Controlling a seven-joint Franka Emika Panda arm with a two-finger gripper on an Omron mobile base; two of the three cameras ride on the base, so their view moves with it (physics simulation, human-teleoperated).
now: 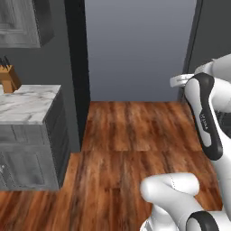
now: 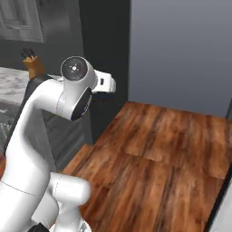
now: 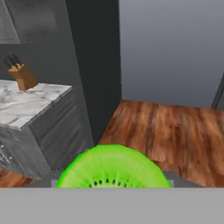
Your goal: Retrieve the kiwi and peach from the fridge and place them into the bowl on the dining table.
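The kiwi shows as a bright green cut face with dark seeds, low in the hand view and very close to the camera. It hangs above the wooden floor, and my gripper is shut on it; the fruit hides the fingertips. In the left base view the arm stands folded at the right edge, with the hand's white end held high. The peach, the fridge, the bowl and the dining table are out of view.
A marble counter on grey cabinets stands to the left, with a wooden knife block on it. A tall dark panel rises beside it. Ahead are open wooden floor and a plain grey wall.
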